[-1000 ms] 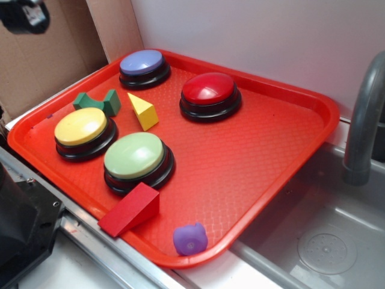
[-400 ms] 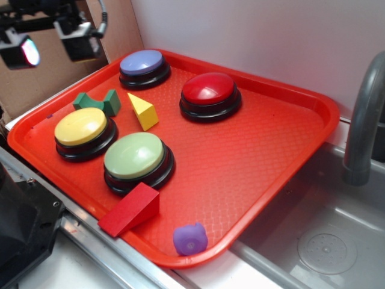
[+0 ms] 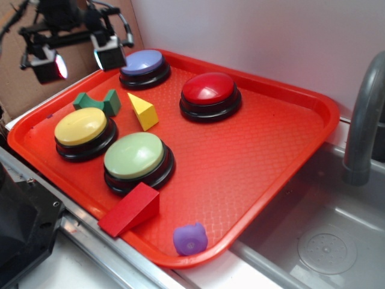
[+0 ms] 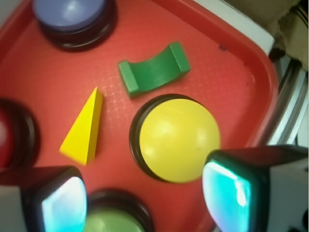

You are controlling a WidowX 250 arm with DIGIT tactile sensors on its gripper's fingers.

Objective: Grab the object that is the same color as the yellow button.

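Note:
The small yellow wedge block [image 3: 143,111] [image 4: 84,129] lies on the red tray [image 3: 252,150] between the green notched block [image 3: 97,102] and the red button [image 3: 209,94]. The yellow button [image 3: 81,129] [image 4: 176,139] stands at the tray's left, in front of the green block. My gripper [image 3: 78,59] [image 4: 145,205] hangs open high above the tray's far left corner, near the blue button [image 3: 143,66], holding nothing. In the wrist view its two fingers frame the lower edge, with the wedge up and to the left of them.
A light green button [image 3: 136,158] sits in front of the yellow one. A red wedge [image 3: 129,209] and a purple toy [image 3: 190,238] lie at the tray's near edge. A sink [image 3: 325,241] and faucet [image 3: 364,120] are on the right; cardboard [image 3: 36,90] stands behind.
The gripper has come in from the upper left corner, moving right and down toward the tray's far left corner. Nothing on the tray has moved.

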